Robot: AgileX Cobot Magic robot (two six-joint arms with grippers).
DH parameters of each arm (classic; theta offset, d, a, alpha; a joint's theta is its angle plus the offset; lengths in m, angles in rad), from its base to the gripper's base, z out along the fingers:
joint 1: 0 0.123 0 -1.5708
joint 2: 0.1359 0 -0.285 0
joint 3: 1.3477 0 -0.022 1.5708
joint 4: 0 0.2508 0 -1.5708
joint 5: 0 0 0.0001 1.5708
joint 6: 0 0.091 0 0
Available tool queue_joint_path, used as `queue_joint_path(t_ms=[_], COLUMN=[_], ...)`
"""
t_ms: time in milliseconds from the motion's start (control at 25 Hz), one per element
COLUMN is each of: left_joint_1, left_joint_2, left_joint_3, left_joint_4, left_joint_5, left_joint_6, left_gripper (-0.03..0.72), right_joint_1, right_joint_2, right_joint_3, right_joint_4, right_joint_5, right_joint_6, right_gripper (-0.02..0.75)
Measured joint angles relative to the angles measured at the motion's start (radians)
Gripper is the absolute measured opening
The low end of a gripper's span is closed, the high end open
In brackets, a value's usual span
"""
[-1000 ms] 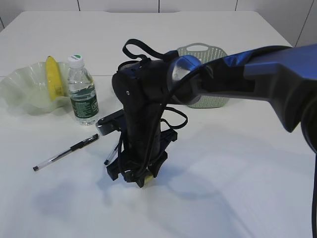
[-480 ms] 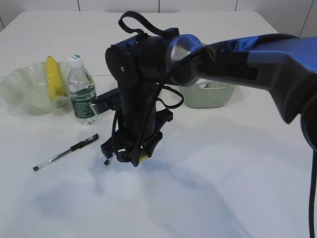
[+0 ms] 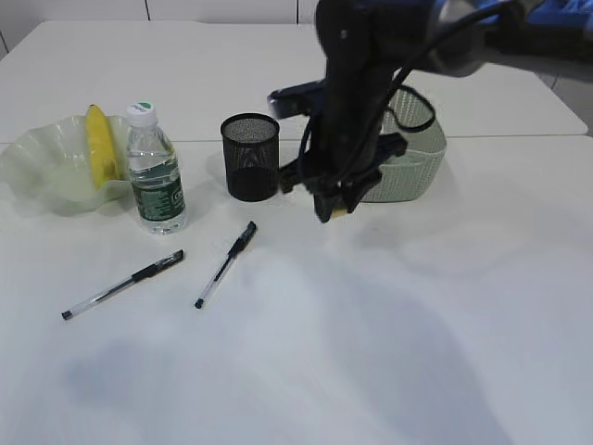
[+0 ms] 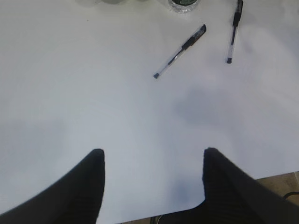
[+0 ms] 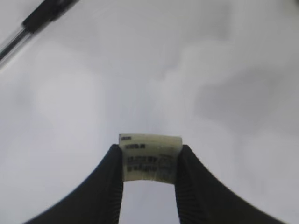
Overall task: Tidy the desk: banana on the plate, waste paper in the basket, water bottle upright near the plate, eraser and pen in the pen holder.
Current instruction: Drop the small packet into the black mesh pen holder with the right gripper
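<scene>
My right gripper point(image 3: 335, 209) is shut on the pale yellow eraser point(image 5: 150, 157), which also shows in the exterior view point(image 3: 341, 211), and holds it in the air to the right of the black mesh pen holder point(image 3: 250, 157). Two pens lie on the desk point(image 3: 389, 315): one point(image 3: 123, 285) at the left, one point(image 3: 226, 263) in front of the holder. The banana point(image 3: 100, 144) lies in the green glass plate point(image 3: 37, 167). The water bottle point(image 3: 155, 170) stands upright beside the plate. The basket point(image 3: 403, 158) is behind my right arm. The waste paper is hidden. My left gripper point(image 4: 152, 156) is open and empty above the desk's front edge.
Both pens show in the left wrist view, one point(image 4: 180, 51) and the other point(image 4: 232, 31), with the bottle's base point(image 4: 183, 4) at the top edge. A pen point(image 5: 32, 23) crosses the top left of the right wrist view.
My right gripper has lifted off the desk with the eraser and moved up and right, uncovering the pen holder and the second pen.
</scene>
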Motion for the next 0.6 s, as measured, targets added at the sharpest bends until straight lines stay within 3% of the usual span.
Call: queue_joint_path(t_ms=[200,600], left_joint_1=[0.000,0.000], left_joint_2=[0.000,0.000], left_joint_3=[0.000,0.000], left_joint_4=[0.000,-0.003], left_joint_5=[0.000,0.000], left_joint_6=[0.000,0.000], left_gripper=[0.466,0.463], right_joint_1=[-0.096,-0.104], right_joint_2=[-0.027,-0.005], right_joint_3=[-0.062,-0.099], right_joint_4=[0.073,0.202], right_joint_5=[-0.044,-0.314], right_joint_6=[-0.068,-0.245], right_gripper=[0.225,0.224])
